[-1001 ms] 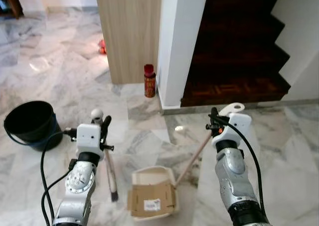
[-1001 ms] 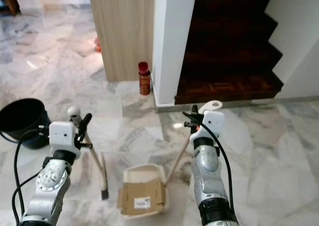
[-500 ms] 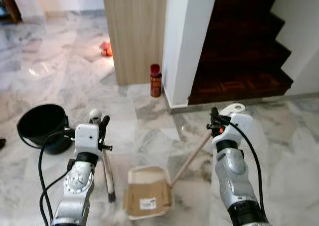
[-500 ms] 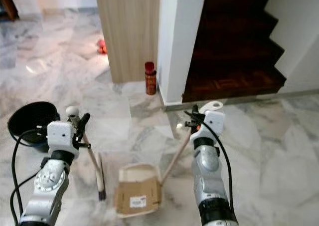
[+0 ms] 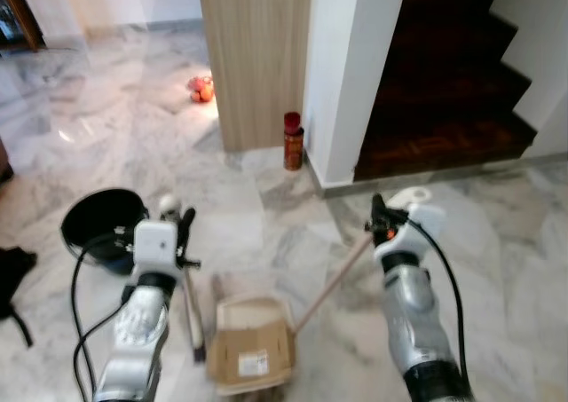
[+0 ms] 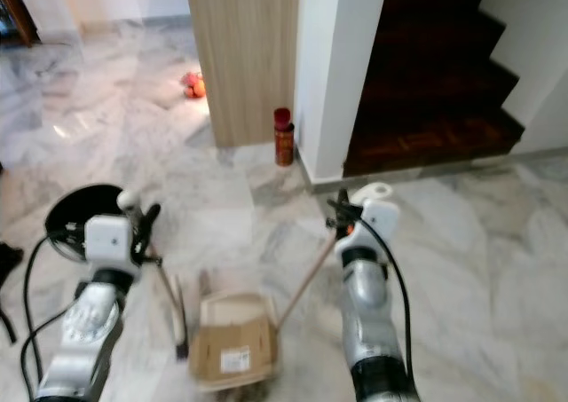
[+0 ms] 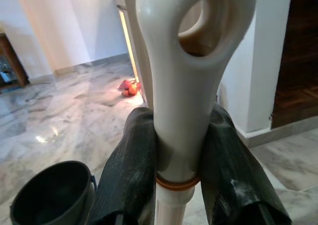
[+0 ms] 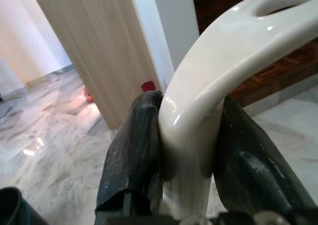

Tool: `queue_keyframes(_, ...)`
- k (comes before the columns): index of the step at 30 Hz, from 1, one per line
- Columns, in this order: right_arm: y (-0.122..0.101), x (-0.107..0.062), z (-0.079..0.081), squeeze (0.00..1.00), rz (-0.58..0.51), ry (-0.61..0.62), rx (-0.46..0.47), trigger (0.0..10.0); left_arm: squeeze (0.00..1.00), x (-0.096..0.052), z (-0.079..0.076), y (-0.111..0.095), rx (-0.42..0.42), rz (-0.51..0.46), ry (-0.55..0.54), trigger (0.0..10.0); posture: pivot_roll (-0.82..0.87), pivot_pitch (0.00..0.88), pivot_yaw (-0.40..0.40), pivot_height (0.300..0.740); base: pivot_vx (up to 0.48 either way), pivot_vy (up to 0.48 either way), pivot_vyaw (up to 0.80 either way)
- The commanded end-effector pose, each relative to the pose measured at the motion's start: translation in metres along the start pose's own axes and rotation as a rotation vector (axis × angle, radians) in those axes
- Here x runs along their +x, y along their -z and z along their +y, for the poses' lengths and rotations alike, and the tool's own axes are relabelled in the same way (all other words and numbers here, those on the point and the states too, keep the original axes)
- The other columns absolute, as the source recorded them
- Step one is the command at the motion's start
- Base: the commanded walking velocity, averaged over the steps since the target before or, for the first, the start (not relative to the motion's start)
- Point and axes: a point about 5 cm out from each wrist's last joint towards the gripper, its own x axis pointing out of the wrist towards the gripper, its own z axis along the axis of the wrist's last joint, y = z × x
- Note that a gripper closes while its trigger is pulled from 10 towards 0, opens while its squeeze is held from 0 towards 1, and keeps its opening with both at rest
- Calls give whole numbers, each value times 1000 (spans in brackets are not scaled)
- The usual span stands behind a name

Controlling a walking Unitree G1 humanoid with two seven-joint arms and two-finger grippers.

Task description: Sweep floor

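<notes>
At the bottom centre of the head views a cream plastic dustpan (image 5: 251, 342) lies on the glossy grey-veined white marble floor (image 5: 532, 278), with a flat piece of brown cardboard (image 5: 246, 363) bearing a white label resting in its mouth. Its long pale wooden handle (image 5: 330, 280) slants up to the right, where the right gripper (image 5: 379, 222) is clamped around the cream looped end; in the right wrist view both black fingers (image 8: 134, 155) press against that loop. Just left of the dustpan a cream-handled broom (image 5: 190, 309) stands nearly upright, its dark bristles touching the floor, and the left gripper (image 5: 180, 227) is closed around its top, the black pads (image 7: 130, 170) squeezing the handle below the hanging hole. Both silver arms reach forward from the lower corners, forearms raised, cables looping beside them. Farther back at middle left sits a black round bucket (image 5: 102, 224). Beyond, at upper centre, a red cylindrical can (image 5: 293, 140) stands at the foot of a light wood panel (image 5: 253, 56) and a white wall (image 5: 351, 65). Dark wooden stairs (image 5: 444, 91) rise at upper right, and a small orange-red object (image 5: 201, 88) lies at upper left.
</notes>
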Motion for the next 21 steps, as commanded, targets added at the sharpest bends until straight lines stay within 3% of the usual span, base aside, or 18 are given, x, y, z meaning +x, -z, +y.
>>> queue_keyframes(1,-16,6,5,0,-71,-18,-6,10000,0,3,4,-12,5,-55,-5,10000,139,36,-23,740,0,356,0)
queue_keyframes(21,-15,6,13,0,-67,-60,-6,10000,0,1,2,-9,3,-40,9,10000,141,49,-22,740,0,354,0)
